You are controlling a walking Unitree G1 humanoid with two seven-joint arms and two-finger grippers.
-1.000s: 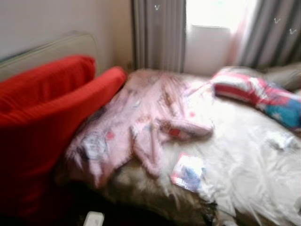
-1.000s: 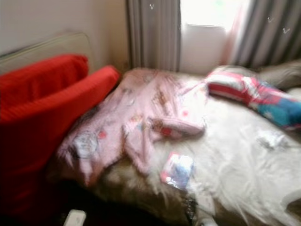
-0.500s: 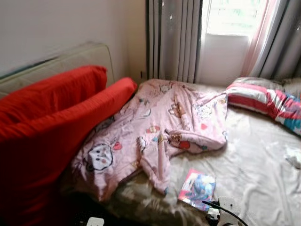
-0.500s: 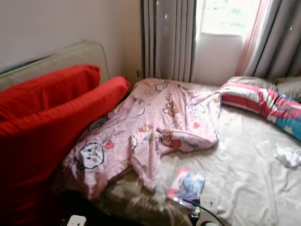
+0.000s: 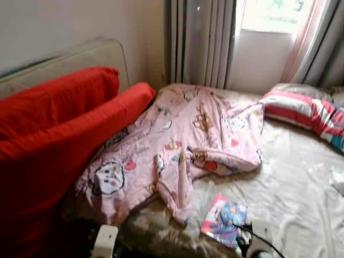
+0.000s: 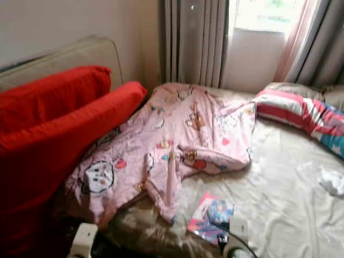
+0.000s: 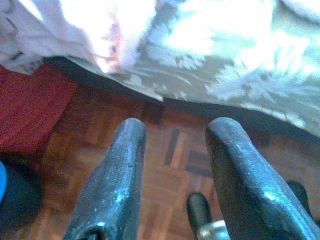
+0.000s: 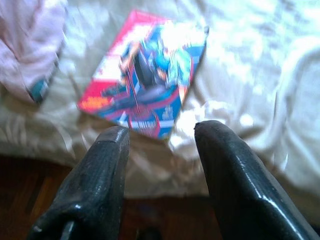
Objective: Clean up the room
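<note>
A colourful picture book lies on the beige bedsheet near the bed's front edge. My right gripper is open just short of it, and the book's cover shows ahead between the fingers. The right arm rises at the bottom beside the book. A crumpled pink cartoon-print blanket is spread over the left half of the bed. My left gripper is open and empty above the wooden floor by the bed's edge. The left arm shows low on the left.
Red cushions lean against the bed's left side before a beige headboard. A striped pillow lies at the far right, and a crumpled white tissue near it. Grey curtains and a window stand behind the bed.
The camera has shifted and steadied from blur. Both arms have come further up into the bottom of the eye views, the right one closer to the book.
</note>
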